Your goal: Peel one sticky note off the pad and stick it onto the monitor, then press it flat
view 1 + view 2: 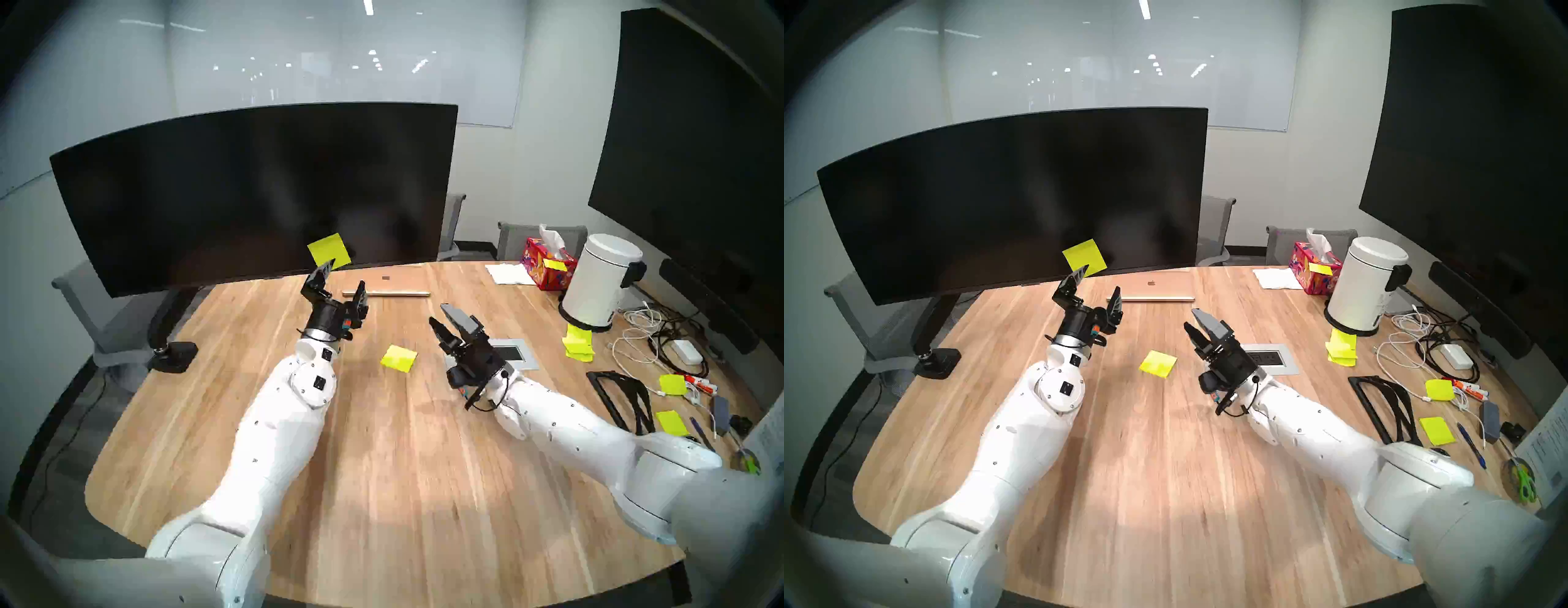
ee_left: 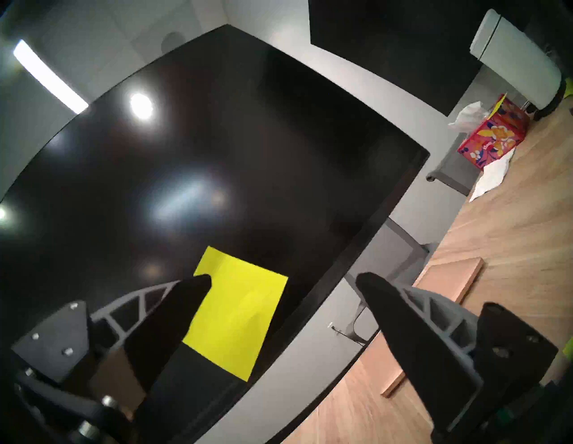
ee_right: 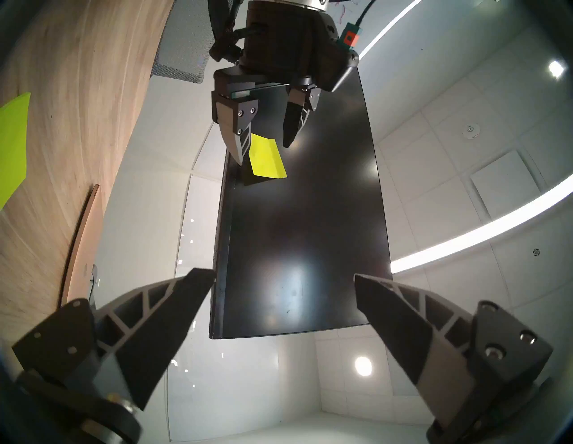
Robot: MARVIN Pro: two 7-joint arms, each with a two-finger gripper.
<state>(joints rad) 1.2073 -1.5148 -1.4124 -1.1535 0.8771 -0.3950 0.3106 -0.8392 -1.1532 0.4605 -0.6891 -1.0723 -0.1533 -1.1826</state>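
Observation:
The sticky note (image 1: 329, 250) is a neon yellow-green sheet lying on the lower middle of the wide curved black monitor (image 1: 254, 191), just above its bottom edge. It also shows in the left wrist view (image 2: 238, 310) and the right wrist view (image 3: 267, 158). My left gripper (image 1: 345, 275) is open and empty, raised in front of the screen. One fingertip (image 2: 198, 285) overlaps the note's edge; contact cannot be told. The pad (image 1: 399, 358) lies on the table between my arms. My right gripper (image 1: 439, 314) is open and empty, above the table right of the pad.
A closed gold laptop (image 1: 386, 286) lies under the monitor's right end. At the right stand a tissue box (image 1: 547, 263), a white bin (image 1: 598, 280), a heap of notes (image 1: 578, 344), loose sheets (image 1: 672, 384), cables (image 1: 645, 339) and a table outlet (image 1: 511, 354). The monitor arm's base (image 1: 174, 352) is at the left.

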